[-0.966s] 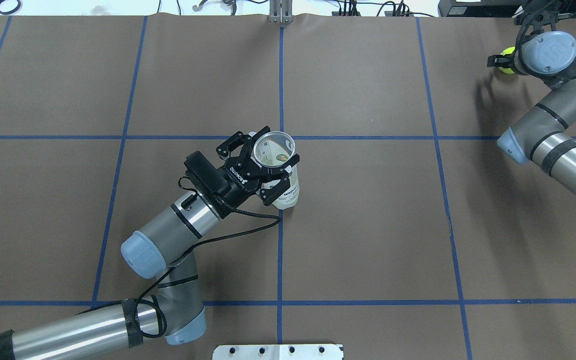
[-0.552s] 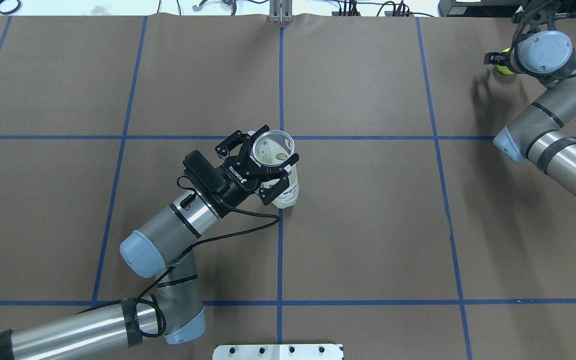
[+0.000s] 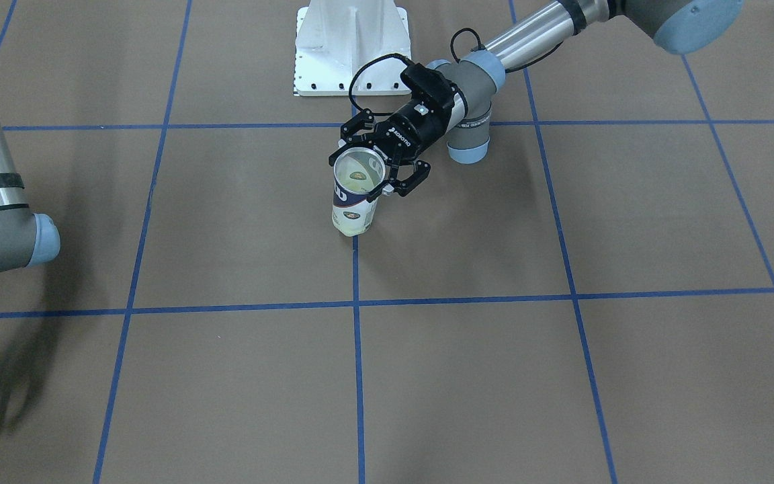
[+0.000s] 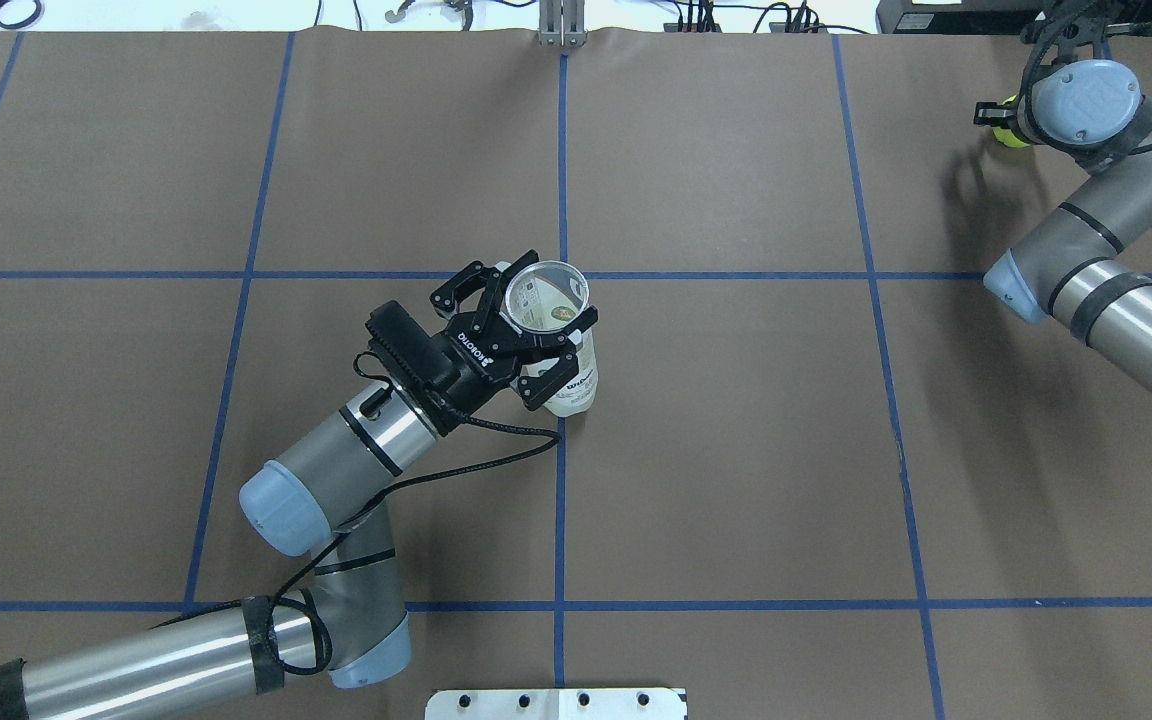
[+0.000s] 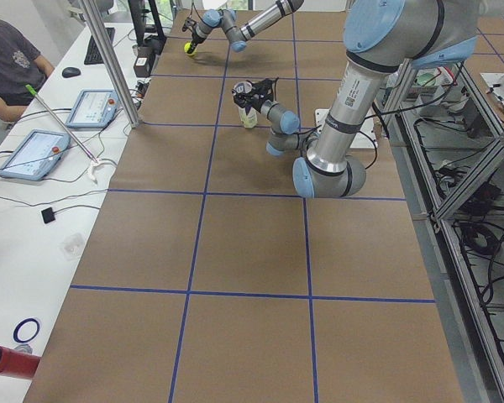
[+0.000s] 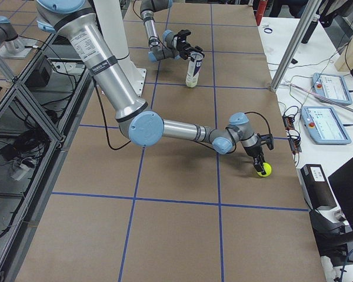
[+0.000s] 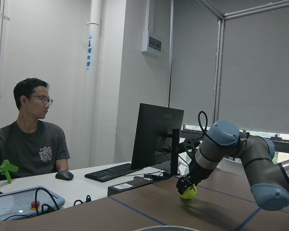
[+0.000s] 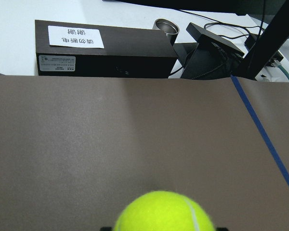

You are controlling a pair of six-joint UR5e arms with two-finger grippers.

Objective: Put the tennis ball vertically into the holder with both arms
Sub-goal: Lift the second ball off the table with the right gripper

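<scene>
Overhead exterior view: clear can point(image 4: 546, 298) upright on the brown tabletop point(image 4: 736, 450), mouth open upward, base on a blue tape line point(image 4: 560, 520). Left jaws clamped round the can just under its silver rim, left arm point(image 4: 376, 430) stretched in from the robot's side of the can. Tennis ball point(image 4: 1014, 134) well apart from the can, far out to the robot's right and farther from the robot than the can, near the tabletop's far edge. Right jaws clamped on the tennis ball, one finger each side, right arm point(image 4: 1116, 300) bent over it. Low at tabletop level; cannot tell whether resting or just lifted. Past the tennis ball from the can, a dark monitor point(image 7: 156, 134) and a seated person point(image 7: 31, 139).
</scene>
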